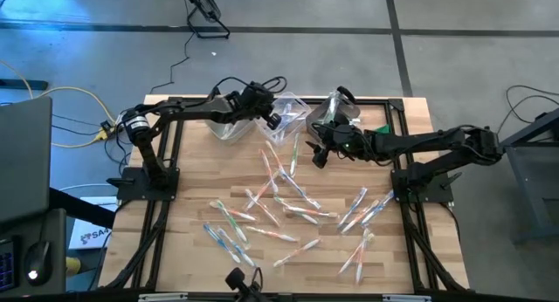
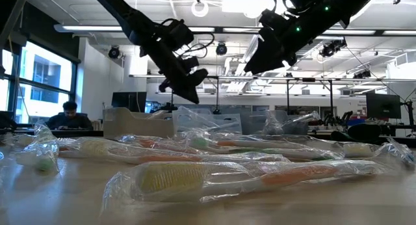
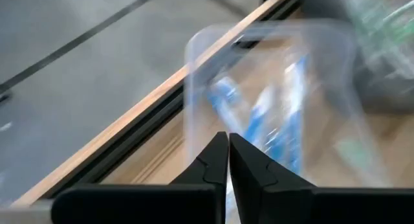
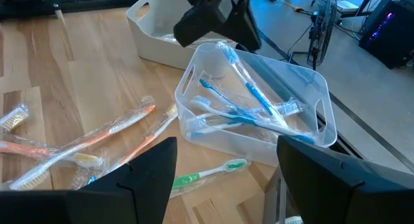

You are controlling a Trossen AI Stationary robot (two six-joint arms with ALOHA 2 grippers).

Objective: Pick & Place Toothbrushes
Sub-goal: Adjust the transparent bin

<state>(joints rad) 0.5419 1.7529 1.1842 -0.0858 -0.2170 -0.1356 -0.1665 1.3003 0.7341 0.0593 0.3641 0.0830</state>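
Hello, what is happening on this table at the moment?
A two-armed robot is sorting wrapped toothbrushes from the wooden table into clear bins. The left gripper hangs over the bin of blue brushes, fingers shut and empty. The right gripper waits open beside that bin, holding nothing. Many brushes lie scattered on the table.
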